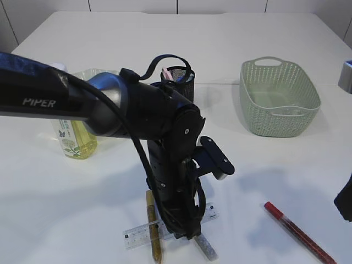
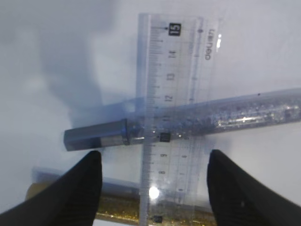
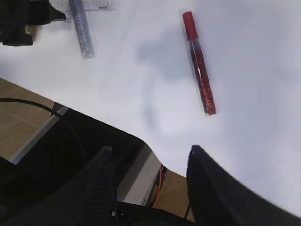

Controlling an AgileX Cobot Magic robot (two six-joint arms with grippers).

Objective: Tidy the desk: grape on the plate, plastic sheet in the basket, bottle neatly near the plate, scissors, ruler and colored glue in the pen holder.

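A clear ruler (image 2: 174, 94) lies on the white table, across a silver glitter glue tube (image 2: 235, 113) and a gold glitter glue tube (image 2: 117, 209). My left gripper (image 2: 153, 157) is open, low over the ruler, with one finger on each side of it. In the exterior view the left gripper (image 1: 184, 231) hides the middle of the ruler (image 1: 137, 235), between the gold tube (image 1: 154, 231) and the silver tube (image 1: 206, 247). A red glitter glue tube (image 1: 300, 231) lies at the front right and shows in the right wrist view (image 3: 200, 66). My right gripper (image 3: 148, 153) is open and empty over the table's front edge.
A black mesh pen holder (image 1: 184, 82) with something pink in it stands behind the left arm. A green basket (image 1: 278, 96) stands at the back right. A bottle of yellow liquid (image 1: 74, 140) stands at the left, with a clear dish (image 1: 91, 72) behind it. No grape shows.
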